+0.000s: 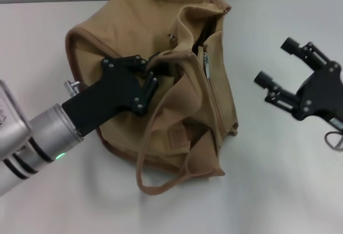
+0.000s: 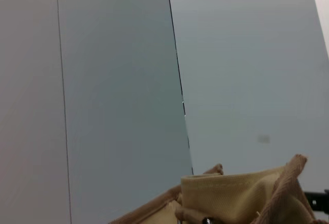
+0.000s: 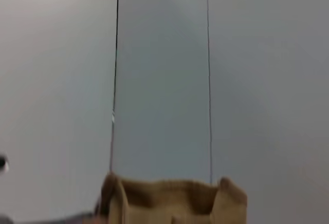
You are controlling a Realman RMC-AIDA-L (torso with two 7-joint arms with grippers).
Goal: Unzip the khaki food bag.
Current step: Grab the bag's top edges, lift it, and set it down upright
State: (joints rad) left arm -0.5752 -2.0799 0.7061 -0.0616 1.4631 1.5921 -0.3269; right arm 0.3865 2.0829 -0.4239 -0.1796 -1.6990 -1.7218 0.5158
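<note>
Table: pale, bearing the khaki food bag slumped at centre, its top gaping and zipper exposed along the right-hand lip, one strap handle looped toward the near edge. Left gripper: reaching over the bag's left half, fingers closed on a fold of canvas at the opening. Right gripper: fingers spread, hovering over bare table to the bag's right, well apart from it.
</note>
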